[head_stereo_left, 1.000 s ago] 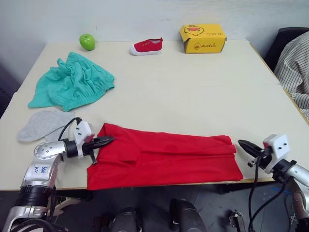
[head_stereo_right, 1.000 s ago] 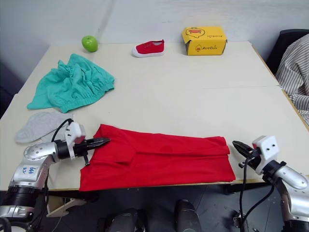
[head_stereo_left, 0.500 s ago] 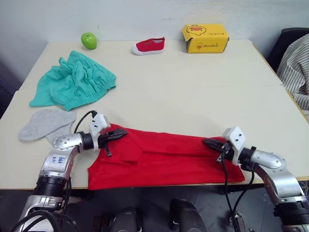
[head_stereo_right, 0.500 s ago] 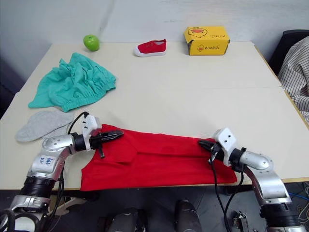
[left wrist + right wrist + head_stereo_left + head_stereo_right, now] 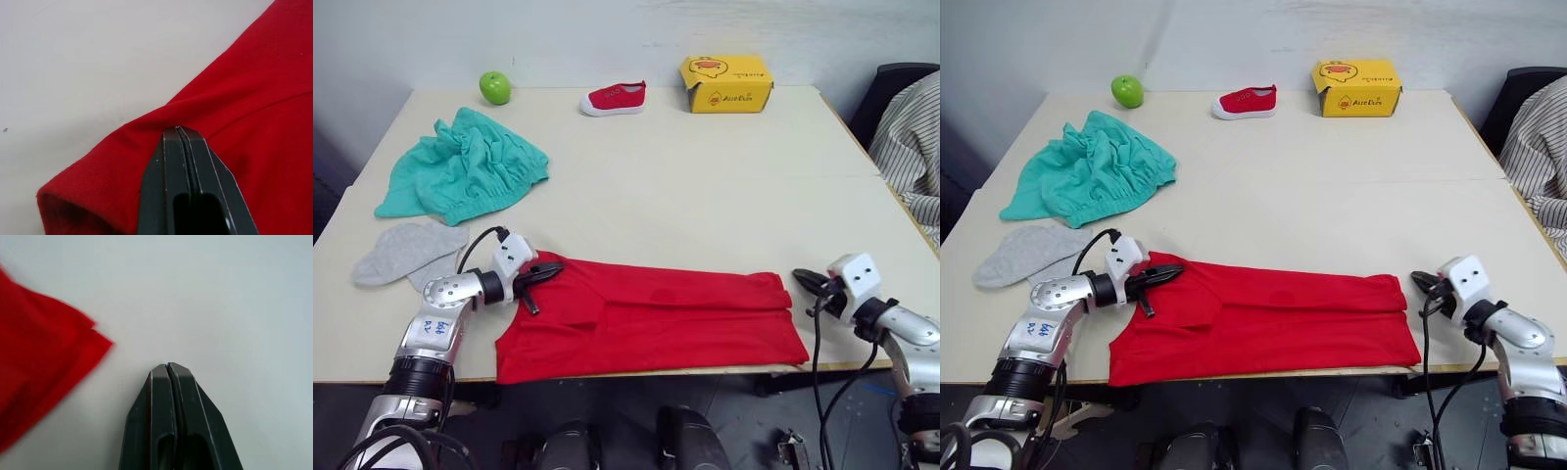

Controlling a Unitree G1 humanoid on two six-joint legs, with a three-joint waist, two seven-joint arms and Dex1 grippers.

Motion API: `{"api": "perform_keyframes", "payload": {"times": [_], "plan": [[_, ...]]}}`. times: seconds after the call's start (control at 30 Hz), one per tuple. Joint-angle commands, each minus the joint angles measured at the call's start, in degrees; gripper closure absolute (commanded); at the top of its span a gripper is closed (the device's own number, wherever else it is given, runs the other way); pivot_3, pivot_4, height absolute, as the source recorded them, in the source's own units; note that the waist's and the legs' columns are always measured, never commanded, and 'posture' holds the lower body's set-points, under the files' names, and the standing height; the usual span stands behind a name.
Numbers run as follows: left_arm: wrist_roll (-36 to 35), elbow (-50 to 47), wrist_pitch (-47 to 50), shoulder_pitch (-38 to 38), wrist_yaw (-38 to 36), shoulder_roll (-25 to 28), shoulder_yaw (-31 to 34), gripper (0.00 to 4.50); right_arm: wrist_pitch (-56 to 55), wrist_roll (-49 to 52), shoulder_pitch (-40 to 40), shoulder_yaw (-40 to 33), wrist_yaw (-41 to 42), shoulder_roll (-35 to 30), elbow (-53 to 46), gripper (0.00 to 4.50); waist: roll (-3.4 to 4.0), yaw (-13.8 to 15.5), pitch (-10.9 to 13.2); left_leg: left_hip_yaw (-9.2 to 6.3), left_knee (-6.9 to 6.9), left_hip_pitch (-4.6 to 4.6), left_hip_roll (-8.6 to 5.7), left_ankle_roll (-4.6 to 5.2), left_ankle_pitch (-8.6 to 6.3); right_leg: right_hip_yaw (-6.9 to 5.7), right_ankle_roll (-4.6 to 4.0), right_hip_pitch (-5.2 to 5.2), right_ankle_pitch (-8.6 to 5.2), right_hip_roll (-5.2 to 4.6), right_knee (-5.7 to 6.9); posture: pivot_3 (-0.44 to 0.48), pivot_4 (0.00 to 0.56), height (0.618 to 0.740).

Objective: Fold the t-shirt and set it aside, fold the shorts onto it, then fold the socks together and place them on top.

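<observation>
A bright red t-shirt (image 5: 651, 318) lies along the near edge of a pale table (image 5: 705, 176), already folded lengthwise into a long, flat band that runs from the robot's left to its right. The left gripper (image 5: 543, 276) rests at the band's left end, its two black fingers pressed together; the left wrist view shows the closed tips lying on top of a raised ridge of red cloth, with no cloth visibly caught between them. The right gripper (image 5: 806, 283) sits on bare table just beside the band's right end, apart from the cloth, its fingers also pressed together and holding nothing.

Farther back on the robot's left, the teal-green shorts (image 5: 460, 174) lie crumpled, and the light grey socks (image 5: 406, 252) lie flat between the shorts and the left arm. At the far edge sit a green apple (image 5: 494, 86), a small red shoe (image 5: 613, 98) and a yellow cardboard box (image 5: 725, 82). A striped cloth draped over a black chair shows at the right edge.

The work appears to be in its first step, folding the shirt, with shorts and socks untouched. The next move likely calls for each gripper to open and pinch an end of the band, then carry one end over the other to shorten it before setting it aside.
</observation>
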Motion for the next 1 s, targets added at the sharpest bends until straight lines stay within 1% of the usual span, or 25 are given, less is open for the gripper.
{"api": "perform_keyframes", "payload": {"times": [0.03,0.07,0.13,0.2,0.27,0.37,0.47,0.6,0.67,0.83,1.0], "plan": [[-3.89,0.13,-1.88,0.53,-2.06,-1.48,3.03,4.5,-0.8,5.5,-0.84,-4.57,2.57,0.59,-1.62,4.48,0.12,0.0,0.07,0.0,0.0,-0.03,0.0,0.0,0.0,0.01,0.0,-0.04,0.0,0.0,0.01,0.0,0.15,0.74],[-5.52,-0.39,-2.26,0.16,-2.65,-2.02,4.2,4.5,1.28,8.85,-0.36,-5.53,4.6,1.08,-5.28,4.48,0.16,0.01,0.11,0.02,0.0,-0.1,0.01,0.0,0.0,0.02,0.0,-0.1,0.0,0.0,0.01,0.0,0.15,0.74],[-7.85,-3.12,-2.07,0.37,-6.44,-1.59,4.44,4.5,5.73,12.09,2.22,-4.34,8.91,0.55,-13.39,4.48,0.21,0.02,0.14,0.01,0.0,-0.15,0.03,-0.01,0.0,0.02,0.0,-0.14,0.0,0.02,0.01,0.0,0.15,0.74],[-8.4,-5.21,-2.03,0.81,-8.79,-1.02,3.7,4.5,8.56,11.68,4.31,-2.08,11.56,-0.74,-17.64,4.48,0.22,0.01,0.15,0.0,0.0,-0.16,0.06,-0.02,-0.01,0.01,0.0,-0.15,0.0,0.05,0.0,0.0,0.15,0.74],[-8.04,-8.34,-1.31,1.72,-10.74,-0.8,1.66,4.5,11.27,9.41,5.39,1.12,13.95,-2.36,-19.4,4.48,0.22,0.02,0.15,0.01,0.0,-0.16,0.04,-0.02,-0.02,0.0,0.0,-0.14,0.0,0.05,-0.02,0.0,0.15,0.74],[-5.47,-9.76,-1.96,2.63,-11.12,-1.13,-1.09,4.5,10.99,6.75,3.07,3.26,15.63,-3.35,-15.67,4.48,0.23,0.01,0.15,0.03,0.0,-0.13,-0.01,0.0,-0.03,0.02,0.01,-0.12,0.0,0.01,-0.05,0.0,0.15,0.74],[-4.84,-10.1,-1.59,3.05,-10.75,-1.26,-1.88,4.5,10.14,5.46,0.82,3.66,16.53,-3.89,-12.22,4.48,0.26,0.02,0.18,0.04,0.0,-0.15,-0.01,0.01,-0.02,0.02,0.01,-0.14,0.0,0.01,-0.04,0.0,0.15,0.74],[-2.76,-9.74,-1.64,4.46,-10.44,-1.11,-3.46,4.5,5.17,2.65,-5.32,5.76,22.71,-5.82,-3.27,4.48,0.32,-0.03,0.21,0.04,0.0,-0.14,-0.01,0.01,-0.02,0.02,0.01,-0.15,0.0,0.02,-0.04,0.0,0.15,0.74],[-1.85,-9.63,-1.11,4.62,-9.7,-0.99,-3.74,4.5,3.82,2.73,-7.23,6.66,26.63,-6.12,-1.17,4.48,0.31,-0.03,0.21,0.04,0.0,-0.15,0.02,0.01,-0.02,0.01,0.0,-0.15,0.0,0.04,-0.05,0.0,0.15,0.74],[-0.36,-8.68,-0.35,4.65,-8.42,-1.01,-4.07,4.5,1.06,3.96,-8.54,7.59,36.1,-6.49,-0.72,4.48,0.32,0.02,0.21,0.04,0.0,-0.14,0.03,0.01,-0.02,0.0,0.0,-0.14,0.0,0.04,-0.06,0.0,0.15,0.74],[0.03,-8.23,0.15,4.47,-7.79,-1.05,-4.03,4.5,2.04,5.62,-7.31,7.08,39.95,-6.82,-4.55,4.48,0.33,0.02,0.21,0.03,0.0,-0.12,0.02,0.01,-0.02,0.01,0.0,-0.13,0.0,0.0,-0.03,0.0,0.15,0.74]]}}
